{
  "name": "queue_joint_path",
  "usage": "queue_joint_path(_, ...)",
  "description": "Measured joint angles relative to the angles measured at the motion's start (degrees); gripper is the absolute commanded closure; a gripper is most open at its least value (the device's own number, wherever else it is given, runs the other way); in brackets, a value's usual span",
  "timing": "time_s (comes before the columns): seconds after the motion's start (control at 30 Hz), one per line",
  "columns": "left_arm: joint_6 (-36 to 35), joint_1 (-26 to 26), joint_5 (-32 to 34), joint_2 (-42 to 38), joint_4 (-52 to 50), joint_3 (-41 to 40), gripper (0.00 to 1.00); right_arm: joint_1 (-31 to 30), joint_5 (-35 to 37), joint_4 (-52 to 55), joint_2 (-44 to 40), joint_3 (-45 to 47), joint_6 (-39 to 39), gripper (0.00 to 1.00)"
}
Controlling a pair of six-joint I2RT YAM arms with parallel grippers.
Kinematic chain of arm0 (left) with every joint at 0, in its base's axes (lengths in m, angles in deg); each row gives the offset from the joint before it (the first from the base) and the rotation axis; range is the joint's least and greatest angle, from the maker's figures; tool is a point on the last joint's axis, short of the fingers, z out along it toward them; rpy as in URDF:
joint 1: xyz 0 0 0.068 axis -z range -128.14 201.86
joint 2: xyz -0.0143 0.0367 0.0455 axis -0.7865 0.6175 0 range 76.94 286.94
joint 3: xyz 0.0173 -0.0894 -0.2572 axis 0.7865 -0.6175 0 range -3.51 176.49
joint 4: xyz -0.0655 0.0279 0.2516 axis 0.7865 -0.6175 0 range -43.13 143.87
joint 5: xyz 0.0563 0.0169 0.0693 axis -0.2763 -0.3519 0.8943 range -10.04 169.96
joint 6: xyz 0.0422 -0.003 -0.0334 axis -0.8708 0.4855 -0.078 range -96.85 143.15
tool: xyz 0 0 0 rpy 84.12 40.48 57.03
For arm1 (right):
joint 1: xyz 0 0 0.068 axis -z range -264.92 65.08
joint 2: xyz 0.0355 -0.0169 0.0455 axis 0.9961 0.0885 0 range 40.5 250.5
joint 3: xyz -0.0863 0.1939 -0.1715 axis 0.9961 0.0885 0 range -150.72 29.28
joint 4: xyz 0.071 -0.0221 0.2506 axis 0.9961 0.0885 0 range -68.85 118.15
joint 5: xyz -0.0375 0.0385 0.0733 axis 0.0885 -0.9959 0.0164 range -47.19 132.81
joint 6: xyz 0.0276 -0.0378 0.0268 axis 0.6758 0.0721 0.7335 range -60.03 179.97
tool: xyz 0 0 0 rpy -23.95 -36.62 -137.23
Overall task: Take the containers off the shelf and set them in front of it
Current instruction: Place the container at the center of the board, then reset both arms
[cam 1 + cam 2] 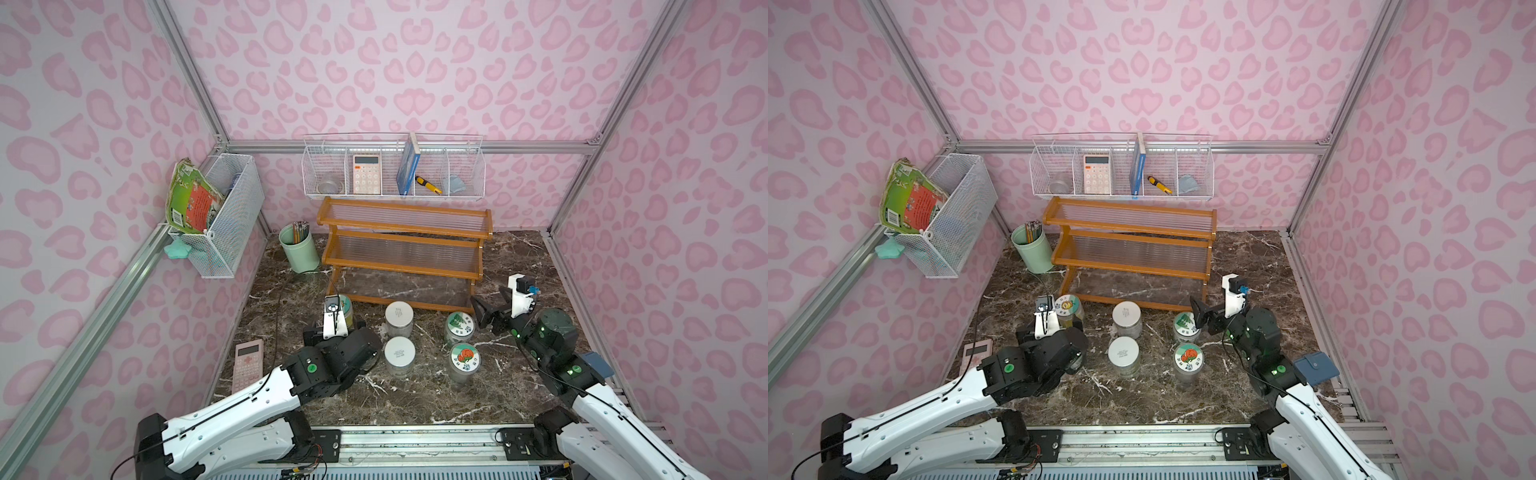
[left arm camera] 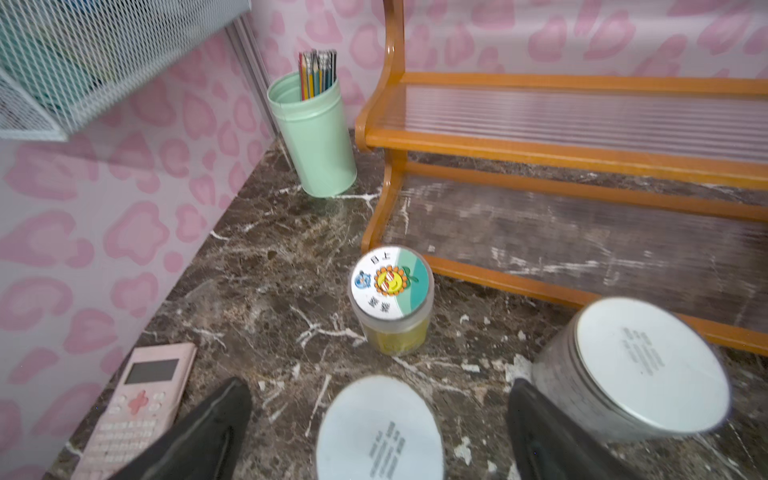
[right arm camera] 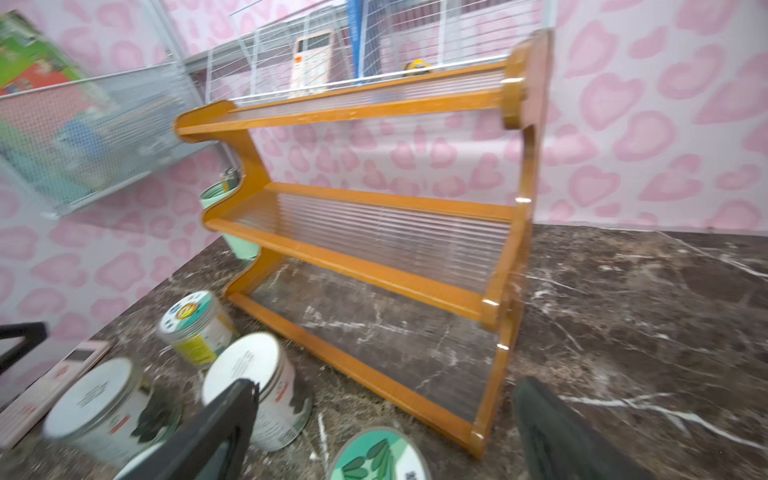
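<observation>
The left hand [image 2: 378, 390], spread wide and empty, hangs higher than the jars without touching them. The right hand [image 3: 386, 388], equally wide and empty, hangs just by the green-leaf jar [image 3: 378, 457]. Every visible jar stands upright, long axis vertical, lid up, on the counter [image 1: 415, 395] before the shelf [image 1: 399, 249].

The three-tier stepped shelf with orange-brown wooden frame and clear ribbed tiers [image 1: 403, 249] is standing upright at the rear of the dark marble tabletop [image 1: 519, 257]. Five small clear cylindrical jars are standing upright just in front of it: the yellow-pictured jar [image 1: 1070, 307], the rear white-lidded jar [image 1: 399, 312], the front white-lidded jar [image 1: 400, 351], the green-leaf jar [image 1: 459, 324] and the orange-pictured jar [image 1: 464, 357]. The third white-lidded jar [image 2: 378, 432] is showing in the left wrist view, near the yellow-pictured one.
</observation>
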State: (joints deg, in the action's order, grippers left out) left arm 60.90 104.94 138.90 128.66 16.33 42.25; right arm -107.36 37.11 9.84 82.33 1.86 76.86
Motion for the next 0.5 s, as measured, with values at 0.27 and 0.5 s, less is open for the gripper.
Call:
queue_joint_path(0.27,-20.39,-18.62,-10.73,-5.29,12.13,-0.20,0.01,6.10,2.05,-2.12,5.11,-1.99,-0.46,0.01)
queue_joint_path(0.5,-27.82,-31.47,-21.24,-1.01,19.32,-1.51,0.01,9.33,8.17,-9.09,10.97,0.42,-3.76,0.01)
